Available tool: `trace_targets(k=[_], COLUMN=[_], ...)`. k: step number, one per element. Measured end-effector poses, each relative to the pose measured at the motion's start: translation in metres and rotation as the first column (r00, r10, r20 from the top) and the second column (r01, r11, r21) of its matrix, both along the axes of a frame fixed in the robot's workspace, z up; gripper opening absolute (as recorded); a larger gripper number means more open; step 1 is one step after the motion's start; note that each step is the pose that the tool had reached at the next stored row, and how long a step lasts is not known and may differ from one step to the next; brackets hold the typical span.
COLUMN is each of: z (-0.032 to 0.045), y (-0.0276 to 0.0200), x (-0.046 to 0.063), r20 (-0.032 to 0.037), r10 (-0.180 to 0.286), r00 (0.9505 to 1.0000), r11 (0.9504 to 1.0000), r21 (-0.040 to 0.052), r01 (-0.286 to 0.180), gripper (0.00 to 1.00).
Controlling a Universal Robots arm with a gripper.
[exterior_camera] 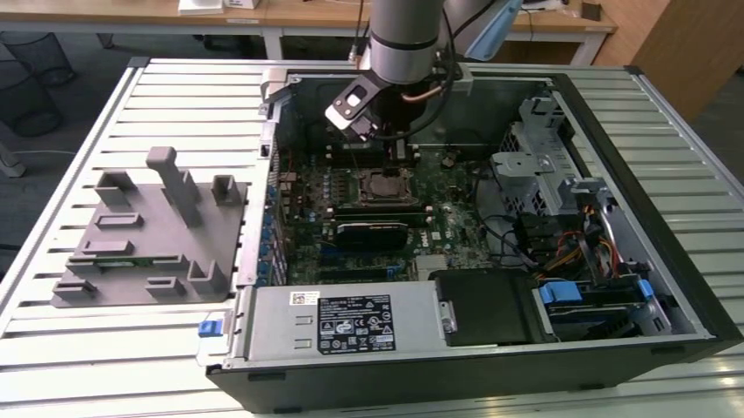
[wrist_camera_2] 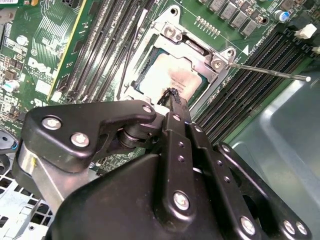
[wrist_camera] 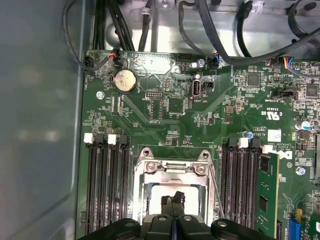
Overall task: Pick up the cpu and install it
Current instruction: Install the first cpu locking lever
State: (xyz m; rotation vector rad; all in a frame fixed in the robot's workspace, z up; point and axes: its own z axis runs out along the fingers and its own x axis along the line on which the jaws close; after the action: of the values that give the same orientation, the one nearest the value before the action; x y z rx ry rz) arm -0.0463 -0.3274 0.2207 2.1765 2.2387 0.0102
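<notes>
already seated: pale silvery square cpu (wrist_camera_2: 167, 75) in metal-framed socket (wrist_camera_2: 172, 32)
black gripper (wrist_camera_2: 172, 95) clenched empty, tips close above it

Tiny white print on motherboard (wrist_camera: 200, 125), power supply sticker (exterior_camera: 355, 322), little clearly readable.
</notes>
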Motion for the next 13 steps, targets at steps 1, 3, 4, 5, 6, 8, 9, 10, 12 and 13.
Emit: trace_targets(k=[1,3,4,5,6,8,9,10,12,13], z=[0.0002,0.001,0.0017,0.0024,0.0032,0.0061,0.0081,0.0101,0.0144,0.0168], y=[0.0,0.0,0.0,0.0,0.0,0.0,0.0,0.0,0.0,0.0], x=[0.0,0.0,0.0,0.0,0.0,0.0,0.0,0.0,0.0,0.0], r20=[0.0001,-0.0001,-0.0001,0.0,0.0001,0.0008,0.0011,0.0014,0.0019,0.0024], r10=[0.0,0.0,0.0,0.0,0.0,0.0,0.0,0.0,0.0,0.0], r00=[1.0,1.0,1.0,1.0,1.0,1.0,1.0,1.0,1.0,1.0], r11=[1.0,1.0,1.0,1.0,1.0,1.0,1.0,1.0,1.0,1.0], r21=[0.0001,-0.0001,-0.0001,0.0,0.0,0.0001,0.0001,0.0,0.0,0.0], r01=[0.0,0.0,0.0,0.0,0.0,0.0,0.0,0.0,0.0,0.0], gripper=[0.11,0.11,0.11,0.11,0.11,0.11,0.11,0.11,0.11,0.11])
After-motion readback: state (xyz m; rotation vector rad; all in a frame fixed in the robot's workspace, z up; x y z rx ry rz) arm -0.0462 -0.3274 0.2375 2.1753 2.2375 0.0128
